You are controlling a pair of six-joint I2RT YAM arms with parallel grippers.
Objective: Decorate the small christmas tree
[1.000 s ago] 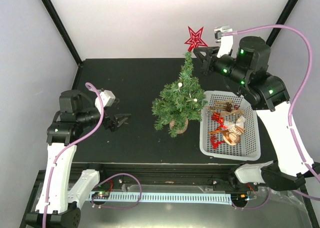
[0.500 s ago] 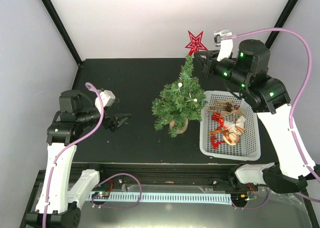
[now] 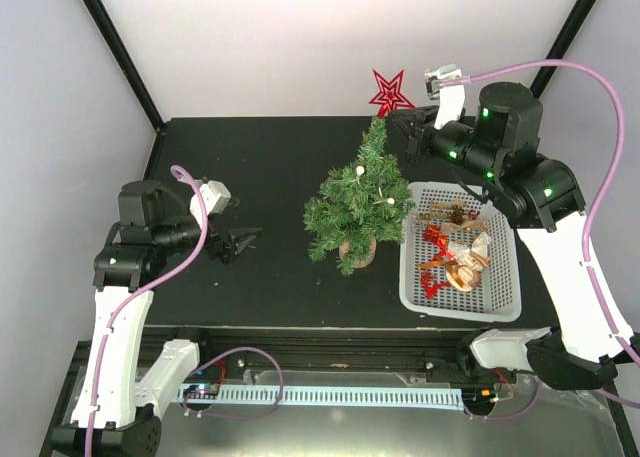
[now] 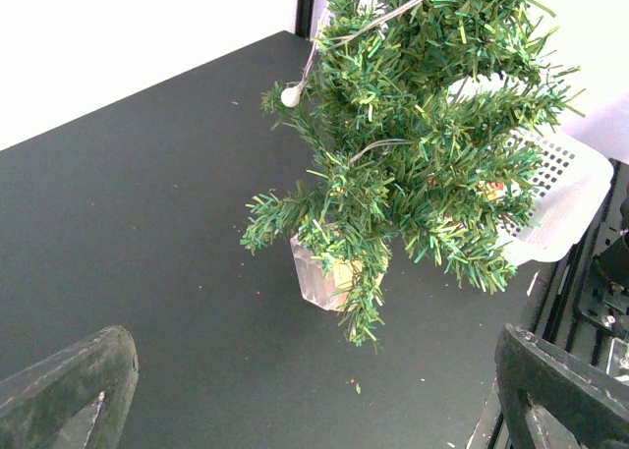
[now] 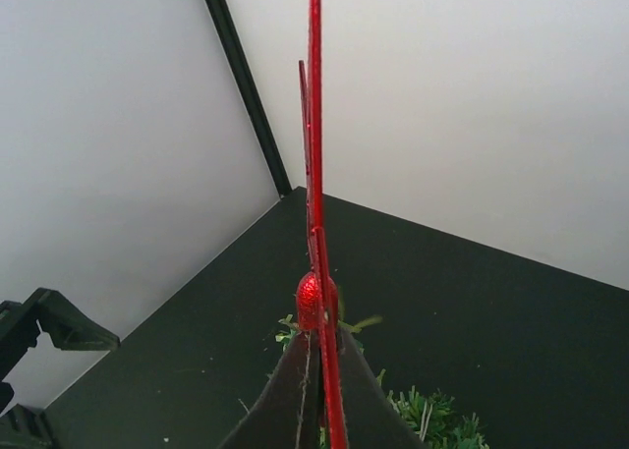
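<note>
From above, the small christmas tree stands upright near the middle of the black table, just left of the white basket. The right gripper hangs above and a little behind the treetop, its fingers clamped on the stem of a red star. The left gripper hovers high over the table well to the left of the tree, its fingers spread wide with nothing between them. The basket holds a loose heap of ornaments, red pieces mixed with tan ones. I can't make out each one from here.

The left wrist camera looks at the tree from the side. Its clear-looking base sits flat on the table, a white bulb hangs on a thin wire among the branches, and the basket's wall shows just behind the foliage.

The right wrist camera shows the star edge-on and upright, pinched at its stem, with green needles below and to the right.

My guess is the star goes on top next. To do that well, the star's socket should sit squarely over the thin tip before it comes straight down, slowly, since a sideways push could bend the tip or tilt the light tree. The free left arm could steady the trunk.
</note>
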